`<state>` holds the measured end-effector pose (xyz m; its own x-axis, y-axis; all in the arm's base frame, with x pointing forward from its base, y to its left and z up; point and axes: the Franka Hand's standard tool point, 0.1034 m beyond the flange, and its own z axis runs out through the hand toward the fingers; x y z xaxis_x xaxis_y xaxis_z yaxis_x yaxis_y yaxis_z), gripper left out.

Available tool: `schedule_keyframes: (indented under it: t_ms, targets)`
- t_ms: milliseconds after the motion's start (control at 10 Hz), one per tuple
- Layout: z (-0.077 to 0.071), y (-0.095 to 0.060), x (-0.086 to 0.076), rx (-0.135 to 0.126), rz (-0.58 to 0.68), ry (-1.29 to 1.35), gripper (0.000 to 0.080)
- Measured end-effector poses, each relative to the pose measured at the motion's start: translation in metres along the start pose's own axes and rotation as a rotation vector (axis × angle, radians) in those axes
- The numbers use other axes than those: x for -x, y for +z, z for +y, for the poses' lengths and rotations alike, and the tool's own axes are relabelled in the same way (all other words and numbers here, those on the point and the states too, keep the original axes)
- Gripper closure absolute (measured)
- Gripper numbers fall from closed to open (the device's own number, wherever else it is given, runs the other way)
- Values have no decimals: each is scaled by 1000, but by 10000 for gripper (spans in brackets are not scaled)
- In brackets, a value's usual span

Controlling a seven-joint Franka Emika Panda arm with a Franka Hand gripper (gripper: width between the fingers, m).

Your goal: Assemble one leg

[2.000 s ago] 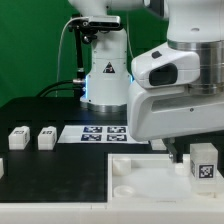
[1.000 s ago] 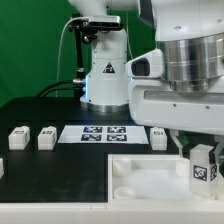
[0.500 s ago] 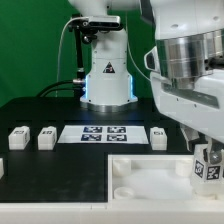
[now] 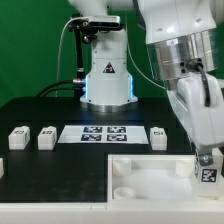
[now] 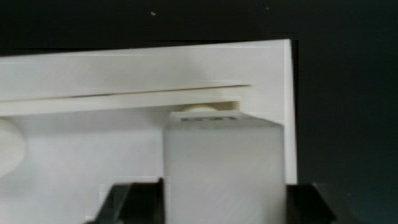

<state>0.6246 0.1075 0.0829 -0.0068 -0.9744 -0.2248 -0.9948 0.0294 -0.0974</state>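
Observation:
My gripper (image 4: pixel 207 160) is shut on a leg (image 4: pixel 207 172), a small white block with a black-and-white tag, and holds it upright over the right part of the large white panel (image 4: pixel 150 178). In the wrist view the leg (image 5: pixel 222 160) stands between my dark fingers (image 5: pixel 143 203), its end near a corner of the panel (image 5: pixel 107 130). Three more legs lie on the black table: two at the exterior view's left (image 4: pixel 19 135) (image 4: pixel 46 138) and one right of the marker board (image 4: pixel 159 136).
The marker board (image 4: pixel 104 133) lies flat behind the panel. The robot base (image 4: pixel 106 75) stands at the back. Another small white block shows at the left edge (image 4: pixel 2 168). Green backdrop behind.
The arm has rotated in the foreground. The held leg has stayed almost in place.

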Motion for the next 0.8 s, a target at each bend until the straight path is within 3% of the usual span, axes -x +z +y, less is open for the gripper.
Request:
schedule_keyframes:
  t_ms: [100, 200, 300, 700, 800]
  targets:
    - [0, 0, 3, 10, 7, -73, 261]
    - [-1, -1, 11, 25, 21, -221, 261]
    - [-1, 2, 18, 54, 44, -460, 175]
    - [-1, 3, 16, 69, 44, -873, 150]
    - [-1, 4, 11, 106, 78, -1104, 150]
